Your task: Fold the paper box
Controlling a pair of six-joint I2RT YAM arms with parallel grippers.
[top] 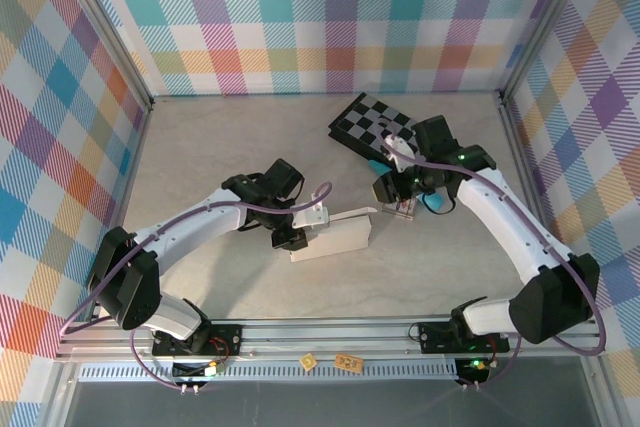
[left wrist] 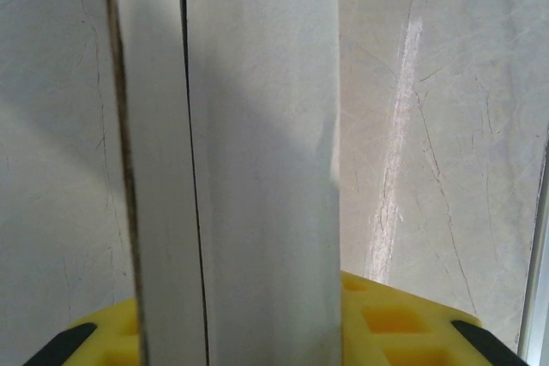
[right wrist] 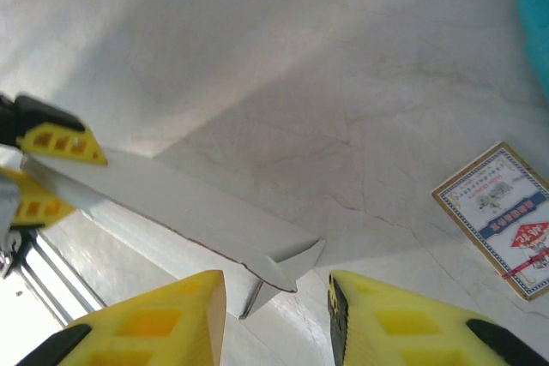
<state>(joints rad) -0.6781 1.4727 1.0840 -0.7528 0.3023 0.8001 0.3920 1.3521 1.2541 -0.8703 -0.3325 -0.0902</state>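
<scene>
Left gripper (top: 293,235) is clenched on the left end of the white box (top: 338,236), which lies mid-table (top: 200,147), slightly near. Right gripper (right wrist: 276,285) hangs just right of the box's right end, fingers apart and empty. A small packet (right wrist: 500,216) lies right of it, with a checkerboard (top: 372,123) farther back.

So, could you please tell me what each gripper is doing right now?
Left gripper: closed on the paper box, at its edge.
Right gripper: open, holding nothing.
</scene>
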